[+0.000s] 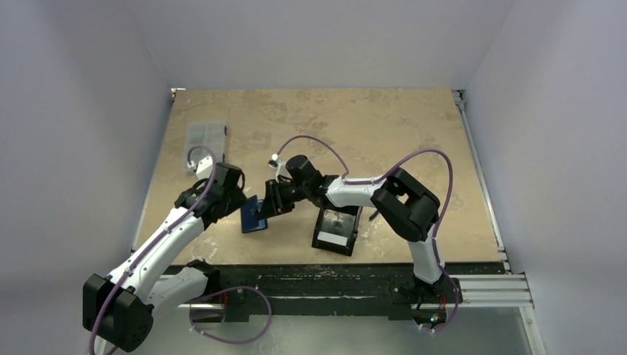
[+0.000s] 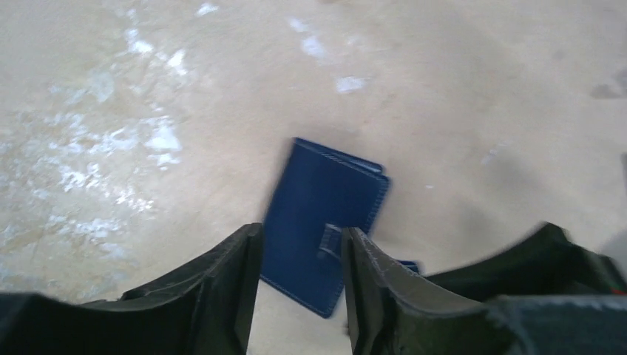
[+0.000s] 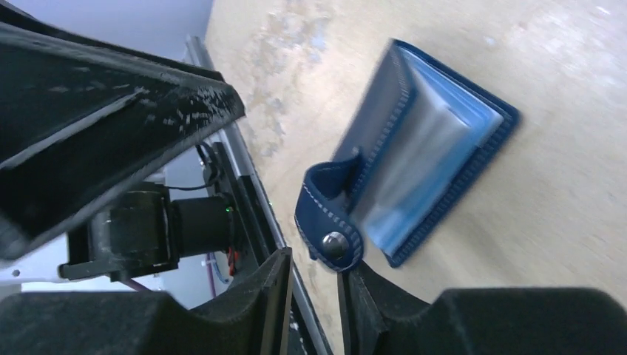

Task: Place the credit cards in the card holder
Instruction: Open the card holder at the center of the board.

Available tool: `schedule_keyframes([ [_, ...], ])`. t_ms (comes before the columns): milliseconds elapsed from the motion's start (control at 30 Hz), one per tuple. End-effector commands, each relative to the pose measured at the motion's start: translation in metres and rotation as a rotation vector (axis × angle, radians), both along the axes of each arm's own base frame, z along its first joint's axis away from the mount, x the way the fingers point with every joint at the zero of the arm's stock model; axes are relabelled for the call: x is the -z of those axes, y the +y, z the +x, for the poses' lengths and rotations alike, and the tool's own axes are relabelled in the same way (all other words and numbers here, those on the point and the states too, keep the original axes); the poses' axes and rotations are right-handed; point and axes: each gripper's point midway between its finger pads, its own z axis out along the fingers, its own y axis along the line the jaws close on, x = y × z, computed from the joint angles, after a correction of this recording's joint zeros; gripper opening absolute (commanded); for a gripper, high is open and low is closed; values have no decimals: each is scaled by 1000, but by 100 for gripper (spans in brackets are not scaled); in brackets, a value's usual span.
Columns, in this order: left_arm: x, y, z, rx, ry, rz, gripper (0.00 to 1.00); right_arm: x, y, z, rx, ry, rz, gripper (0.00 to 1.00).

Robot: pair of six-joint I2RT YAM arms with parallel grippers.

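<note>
The card holder (image 3: 421, 155) is lying at twelve o'clock off the right gripper (image 3: 314, 277), whose jaws are standing narrowly parted; the left gripper (image 2: 299, 244) is gaping wider.

Card holder (image 1: 253, 216) (image 2: 325, 222) (image 3: 421, 177): small, flat, folding, dark navy blue with pale stitching along its edges. Unfastened; the closing strap curls up free, its round metal snap showing. Covers parted, with lighter shiny blue sleeves visible inside. Lies on the tan bench (image 1: 414, 133), left of centre, near the front edge, turned askew.
</note>
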Motion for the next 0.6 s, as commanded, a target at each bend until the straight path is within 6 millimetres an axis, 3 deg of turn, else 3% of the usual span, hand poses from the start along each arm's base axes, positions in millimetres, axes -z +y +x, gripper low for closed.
schedule_keyframes([
  [0,32,18,-8,-95,11,-81,41,-27,-6,8,11,-3,91,37],
  [67,44,21,-11,-113,26,-102,37,-23,-7,6,9,8,90,42],
  [200,72,10,-13,-81,81,-137,23,-21,-6,5,18,29,109,45],
  [267,85,4,-15,-57,116,-157,22,-20,-4,5,16,38,111,48],
  [400,96,-6,-16,-39,127,-207,15,-14,-3,7,32,57,96,50],
  [567,110,-12,-24,-55,157,-254,13,-4,-4,4,43,78,64,54],
])
